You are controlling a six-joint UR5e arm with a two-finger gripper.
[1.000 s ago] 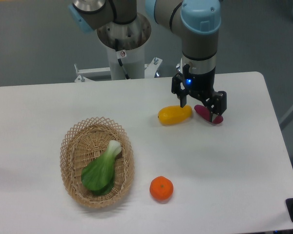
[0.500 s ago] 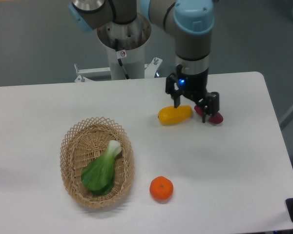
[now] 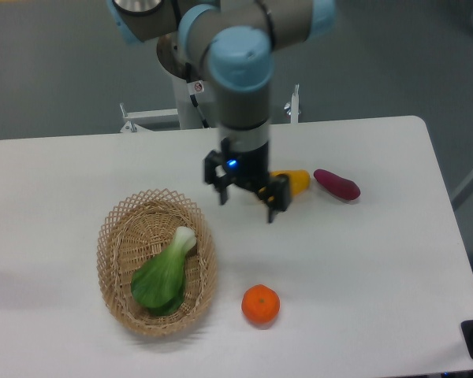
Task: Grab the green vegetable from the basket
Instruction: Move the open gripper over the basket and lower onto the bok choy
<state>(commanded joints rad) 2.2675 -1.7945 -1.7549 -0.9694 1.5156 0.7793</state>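
The green vegetable point(image 3: 165, 273) lies inside the tan wicker basket point(image 3: 112, 244) at the table's front left, leaves toward the front and pale stem pointing up-right. My gripper point(image 3: 247, 206) hangs open above the table, to the right of the basket's far rim and apart from it. Nothing is between its fingers.
A yellow oblong vegetable point(image 3: 297, 180) lies just behind the gripper, partly hidden by it. A purple oblong vegetable point(image 3: 337, 184) rests to its right. An orange fruit point(image 3: 261, 305) sits near the front, right of the basket. The arm's base point(image 3: 191, 75) stands at the table's back edge.
The gripper has swung left from above the yellow and purple vegetables toward the basket. It stays open and empty. No object has moved.
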